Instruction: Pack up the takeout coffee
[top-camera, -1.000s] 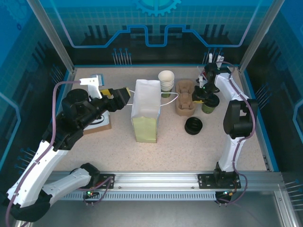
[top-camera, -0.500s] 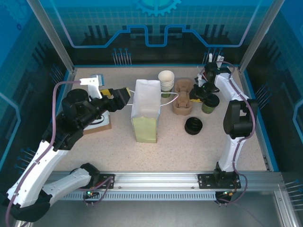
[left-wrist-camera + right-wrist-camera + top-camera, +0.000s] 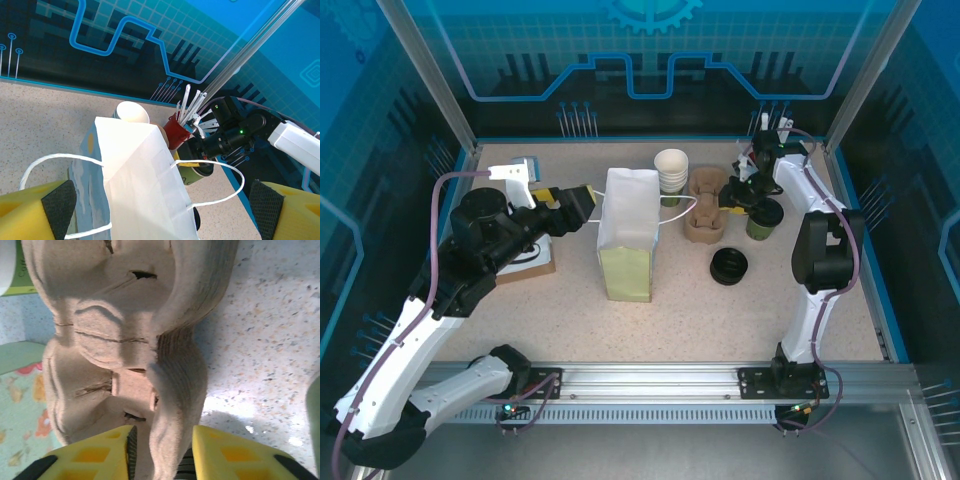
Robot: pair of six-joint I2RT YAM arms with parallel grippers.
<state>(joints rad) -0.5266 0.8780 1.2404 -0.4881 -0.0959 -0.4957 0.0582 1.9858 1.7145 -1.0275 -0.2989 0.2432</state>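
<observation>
Top external: your left gripper (image 3: pixel 582 205) stood spread wide at the left side of the upright white paper bag (image 3: pixel 626 235), holding nothing. Your right gripper (image 3: pixel 728 200) sat at the right edge of the pulp cup carrier (image 3: pixel 705 208). The takeout coffee (image 3: pixel 763 222), lid on, stood on the table (image 3: pixel 670 320) just right of the carrier, beside the right wrist.

Left wrist: you had the left fingers (image 3: pixel 35 212) far apart, with the bag between them.

Right wrist: the right fingers (image 3: pixel 100 455) straddled the carrier's raised wall. The jaws were parted, and a slim gap showed on one side.
</observation>
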